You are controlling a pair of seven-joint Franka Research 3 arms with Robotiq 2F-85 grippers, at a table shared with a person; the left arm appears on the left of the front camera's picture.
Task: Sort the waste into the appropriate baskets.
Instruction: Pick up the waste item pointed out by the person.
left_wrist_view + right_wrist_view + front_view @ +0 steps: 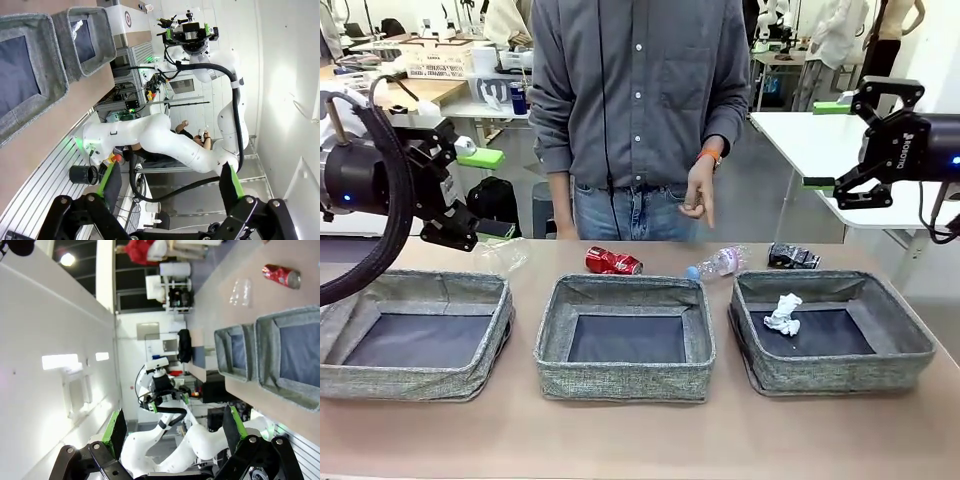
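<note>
The white paper wad (783, 314) lies in the right basket (840, 375); the red can (613, 262), blue-capped bottle (717, 264) and dark can (793, 257) lie on the desk (640, 440) farther back. The left hand (485, 193) and right hand (823, 145) hover wide, holding nothing.

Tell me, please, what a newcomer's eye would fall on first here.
A left basket, middle basket and right basket, all grey, stand in a row, with a paper wad in the right one. Behind them lie a red can, a bottle and a dark can. The left pincer and right pincer hang open, raised at either side.
</note>
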